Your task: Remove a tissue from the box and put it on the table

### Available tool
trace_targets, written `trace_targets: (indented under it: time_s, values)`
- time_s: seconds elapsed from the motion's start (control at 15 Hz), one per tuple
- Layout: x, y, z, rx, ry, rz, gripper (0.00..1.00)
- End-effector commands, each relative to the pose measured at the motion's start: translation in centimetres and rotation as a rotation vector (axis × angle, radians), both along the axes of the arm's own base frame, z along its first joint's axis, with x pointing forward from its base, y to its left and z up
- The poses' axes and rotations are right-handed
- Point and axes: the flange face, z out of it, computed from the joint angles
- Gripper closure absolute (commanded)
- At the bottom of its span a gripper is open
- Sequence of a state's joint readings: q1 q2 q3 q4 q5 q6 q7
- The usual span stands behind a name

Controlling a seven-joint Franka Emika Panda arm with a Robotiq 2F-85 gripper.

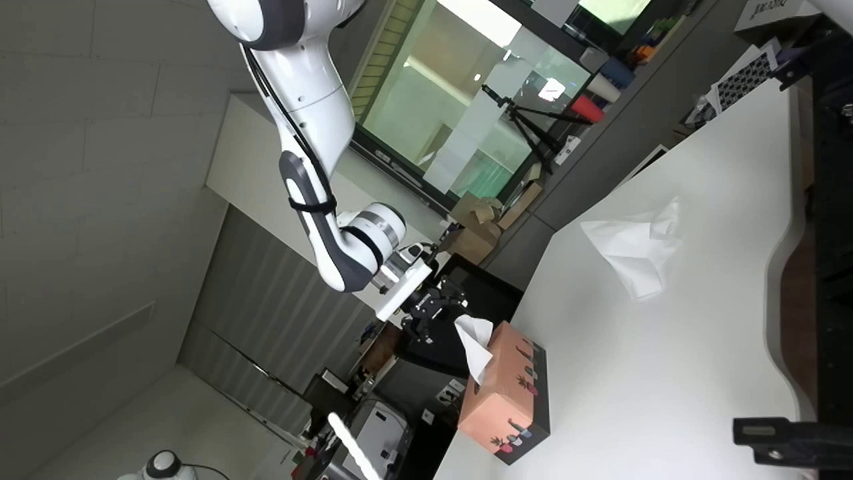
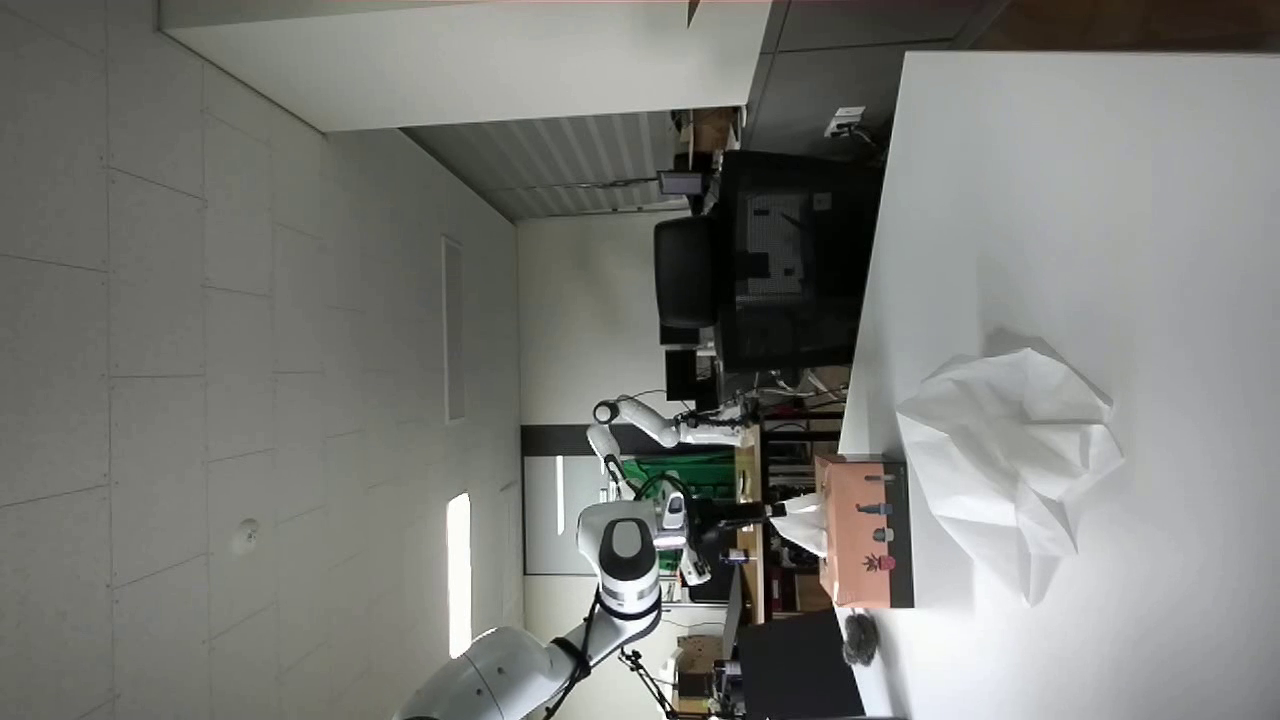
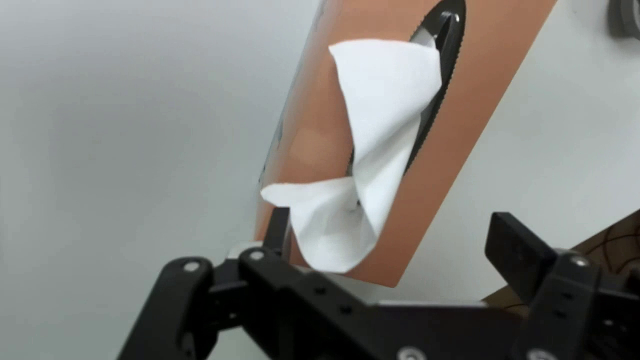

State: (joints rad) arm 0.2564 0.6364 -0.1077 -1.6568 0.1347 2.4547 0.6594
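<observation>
On the white table [image 1: 640, 380] lies a crumpled tissue [image 2: 1010, 460], spread loosely and apart from the tissue box [image 2: 850, 545]. The box is salmon-coloured with a dark lower band (small potted plants [image 2: 880, 563] are drawn upon its side), and it stands near an edge of the table. From the dark slot [image 3: 452, 42] in its top I see a second tissue [image 3: 382, 145] sticking out, white also, twisted and folded over. Just above this one hangs the gripper [image 3: 392, 227], at the end of the white and grey robot arm [image 1: 326, 127]. Its black fingers [image 3: 520, 255] stand wide apart, unclenched; the second tissue appears nearer to one finger than to the other, but whether it is touched, I cannot tell.
</observation>
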Motion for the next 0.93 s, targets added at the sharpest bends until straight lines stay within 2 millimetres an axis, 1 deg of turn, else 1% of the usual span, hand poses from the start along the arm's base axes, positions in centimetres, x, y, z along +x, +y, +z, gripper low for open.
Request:
trace_targets:
  time_s: [0.0,0.2,0.27,0.33,0.47,0.53,0.6,0.87]
  values:
    - [0.0,0.9,0.4,-0.026,0.088,-0.167,0.00]
    - [0.0,1.4,0.4,-0.009,0.101,-0.223,0.00]
    - [0.3,1.5,0.4,-0.012,0.061,-0.229,0.03]
    - [0.6,1.5,0.3,-0.024,0.035,-0.228,0.26]
    - [1.0,1.5,-0.2,-0.036,0.009,-0.239,0.31]
    - [1.1,1.5,-0.5,-0.044,-0.001,-0.242,0.37]
    - [1.2,1.4,-0.9,-0.046,-0.002,-0.241,0.47]
    - [1.3,1.5,-1.9,-0.052,-0.012,-0.240,0.73]
